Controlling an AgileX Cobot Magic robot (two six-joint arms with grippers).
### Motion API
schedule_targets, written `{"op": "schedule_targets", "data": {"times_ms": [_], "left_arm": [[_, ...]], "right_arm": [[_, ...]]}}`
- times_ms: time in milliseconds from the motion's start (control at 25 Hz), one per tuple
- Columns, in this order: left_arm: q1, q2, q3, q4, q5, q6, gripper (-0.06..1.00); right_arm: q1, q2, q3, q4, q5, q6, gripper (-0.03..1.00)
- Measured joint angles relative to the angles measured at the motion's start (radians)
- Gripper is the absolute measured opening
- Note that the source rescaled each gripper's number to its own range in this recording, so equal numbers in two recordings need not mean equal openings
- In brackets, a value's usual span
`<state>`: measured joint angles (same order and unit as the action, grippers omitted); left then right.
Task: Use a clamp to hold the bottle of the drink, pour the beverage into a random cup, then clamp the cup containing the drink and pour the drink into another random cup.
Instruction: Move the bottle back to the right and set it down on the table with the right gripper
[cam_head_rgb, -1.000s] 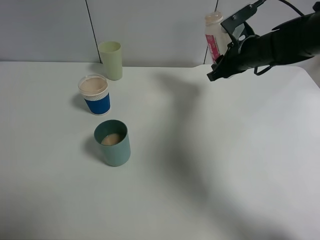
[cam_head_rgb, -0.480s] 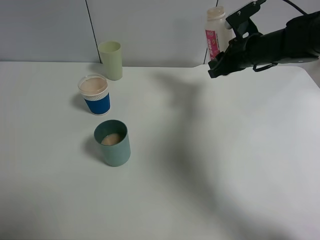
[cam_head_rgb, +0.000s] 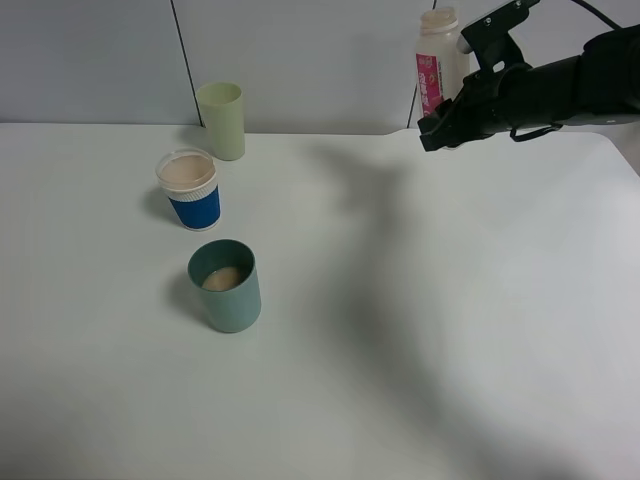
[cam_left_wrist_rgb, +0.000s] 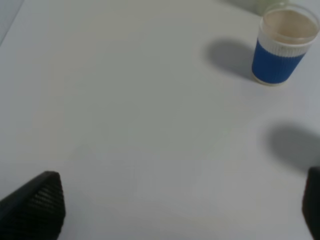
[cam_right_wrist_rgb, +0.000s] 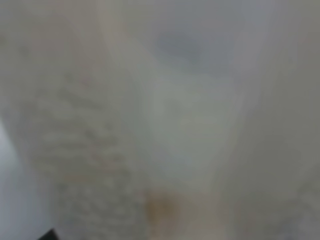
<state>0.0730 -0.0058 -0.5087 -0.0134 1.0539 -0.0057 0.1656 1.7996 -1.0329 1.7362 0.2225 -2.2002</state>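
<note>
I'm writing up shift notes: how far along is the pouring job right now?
Done, it seems: the first pour, since the teal cup holds some beverage. In hand: the right gripper holds the bottle upright, away from the cups. Left: clamping the teal cup and pouring into the blue paper cup; the left gripper hangs open and empty.

The bottle (cam_head_rgb: 437, 55) hangs upright in the right gripper (cam_head_rgb: 445, 118). Beige drink (cam_head_rgb: 186, 171) nearly fills the blue paper cup (cam_head_rgb: 195, 208). A little lies in the teal cup (cam_head_rgb: 232, 305).
</note>
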Motion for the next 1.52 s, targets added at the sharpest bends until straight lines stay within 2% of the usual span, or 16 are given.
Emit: {"op": "schedule_targets", "data": {"times_ms": [160,240,280,440,480,560,680,880,1360,1400,1440,1480,1520], "left_arm": [[0.000,0.000,0.000,0.000,0.000,0.000,0.84],[0.000,0.000,0.000,0.000,0.000,0.000,0.84],[0.000,0.000,0.000,0.000,0.000,0.000,0.84],[0.000,0.000,0.000,0.000,0.000,0.000,0.84],[0.000,0.000,0.000,0.000,0.000,0.000,0.84],[0.000,0.000,0.000,0.000,0.000,0.000,0.84],[0.000,0.000,0.000,0.000,0.000,0.000,0.84],[0.000,0.000,0.000,0.000,0.000,0.000,0.84],[0.000,0.000,0.000,0.000,0.000,0.000,0.84],[0.000,0.000,0.000,0.000,0.000,0.000,0.84],[0.000,0.000,0.000,0.000,0.000,0.000,0.84],[0.000,0.000,0.000,0.000,0.000,0.000,0.84],[0.000,0.000,0.000,0.000,0.000,0.000,0.84]], "right_arm": [[0.000,0.000,0.000,0.000,0.000,0.003,0.00],[0.000,-0.001,0.000,-0.124,-0.033,0.116,0.00],[0.000,-0.001,0.000,-0.124,-0.033,0.116,0.00],[0.000,-0.001,0.000,-0.374,-0.121,0.362,0.00],[0.000,-0.001,0.000,-0.374,-0.121,0.362,0.00],[0.000,-0.001,0.000,-0.468,-0.151,0.457,0.00],[0.000,-0.001,0.000,-0.554,-0.195,0.548,0.00],[0.000,-0.001,0.000,-0.604,-0.208,0.580,0.00],[0.000,-0.001,0.000,-0.605,-0.208,0.581,0.00],[0.004,-0.001,0.000,-0.646,-0.214,0.624,0.00],[0.004,-0.001,0.000,-0.646,-0.214,0.624,0.00],[0.007,-0.001,0.000,-0.738,-0.235,0.723,0.00],[0.007,-0.001,0.000,-0.738,-0.235,0.723,0.00]]}}
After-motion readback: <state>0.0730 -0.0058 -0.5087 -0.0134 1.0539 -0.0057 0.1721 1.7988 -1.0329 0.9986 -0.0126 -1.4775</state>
